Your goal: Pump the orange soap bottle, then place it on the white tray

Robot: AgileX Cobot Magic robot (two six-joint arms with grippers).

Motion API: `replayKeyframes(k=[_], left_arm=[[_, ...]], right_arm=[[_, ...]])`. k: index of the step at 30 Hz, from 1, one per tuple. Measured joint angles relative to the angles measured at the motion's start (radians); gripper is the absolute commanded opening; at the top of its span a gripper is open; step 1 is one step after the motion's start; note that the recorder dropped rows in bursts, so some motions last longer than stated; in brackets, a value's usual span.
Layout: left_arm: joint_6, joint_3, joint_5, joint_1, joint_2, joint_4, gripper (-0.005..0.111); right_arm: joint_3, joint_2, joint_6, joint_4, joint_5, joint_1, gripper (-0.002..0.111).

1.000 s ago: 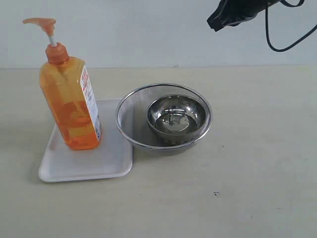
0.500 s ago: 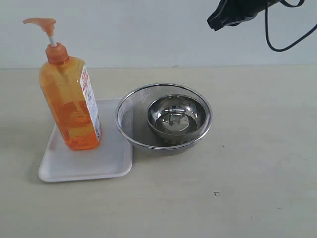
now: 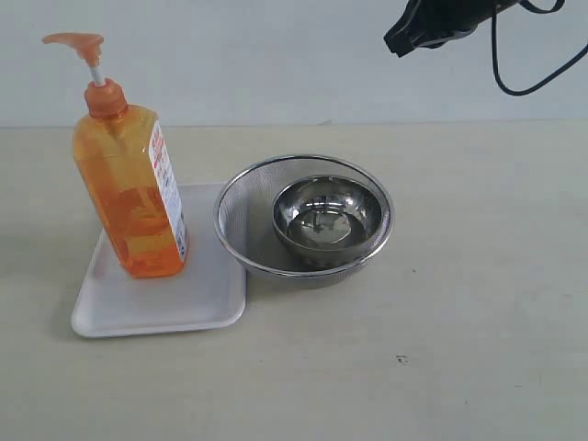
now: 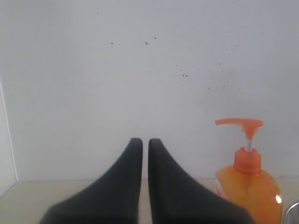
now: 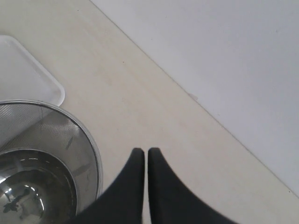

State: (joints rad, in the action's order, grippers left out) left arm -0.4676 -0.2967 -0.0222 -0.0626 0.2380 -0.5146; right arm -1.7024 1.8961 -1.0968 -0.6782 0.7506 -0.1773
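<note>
Illegible print — orange soap bottle (image 3: pixel 124 193) label (image 3: pixel 170 197)

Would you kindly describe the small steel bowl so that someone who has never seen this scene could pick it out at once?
On the beige table, look just right of the white tray for the round mesh strainer. The bowl sits inside it, toward its right side. Unlike the see-through mesh around it, its wall is solid, mirror-bright steel.
</note>
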Motion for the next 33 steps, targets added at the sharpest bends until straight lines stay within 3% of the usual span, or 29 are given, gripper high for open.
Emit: replayKeyframes(k=[14, 21, 33], left_arm=[[-0.048, 0.024, -0.213, 0.000, -0.177, 0.020, 0.005], [-0.048, 0.120, -0.076, 0.000, -0.212, 0.015, 0.005], [-0.063, 0.222, -0.011, 0.000, -0.235, 0.018, 0.005]], right_arm=[[0.000, 0.000, 0.000, 0.000, 0.000, 0.000, 0.000], [0.000, 0.000, 0.000, 0.000, 0.000, 0.000, 0.000], [0.000, 0.000, 0.000, 0.000, 0.000, 0.000, 0.000]])
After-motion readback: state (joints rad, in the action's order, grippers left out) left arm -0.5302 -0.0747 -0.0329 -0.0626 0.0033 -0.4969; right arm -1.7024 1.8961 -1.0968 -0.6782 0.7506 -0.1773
